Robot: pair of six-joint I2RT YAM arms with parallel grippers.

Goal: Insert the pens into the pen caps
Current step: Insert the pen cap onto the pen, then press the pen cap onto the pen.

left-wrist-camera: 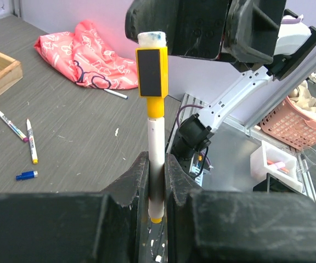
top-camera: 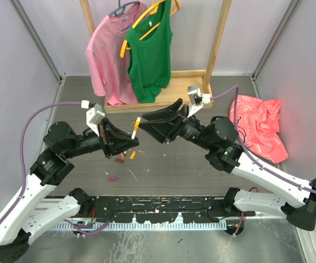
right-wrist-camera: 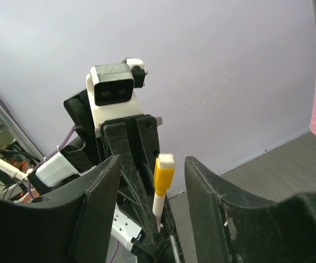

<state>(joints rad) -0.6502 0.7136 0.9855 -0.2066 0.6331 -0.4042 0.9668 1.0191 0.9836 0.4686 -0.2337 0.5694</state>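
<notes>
While the left gripper [left-wrist-camera: 157, 164] clamps the pen [left-wrist-camera: 156, 137] upright at frame centre, the right gripper [right-wrist-camera: 152, 160] stands parted astride its yellow cap [right-wrist-camera: 164, 172].

My left arm [top-camera: 37, 181] stretched in from the near left. My right arm [top-camera: 267, 175] stretched in from the near right. Their tips almost met in the middle. My left gripper [left-wrist-camera: 157, 164] was squeezed tight on a pen [left-wrist-camera: 156, 137], holding it straight up. My right gripper [right-wrist-camera: 152, 160] faced it with jaws wide apart, gripping nothing.
</notes>
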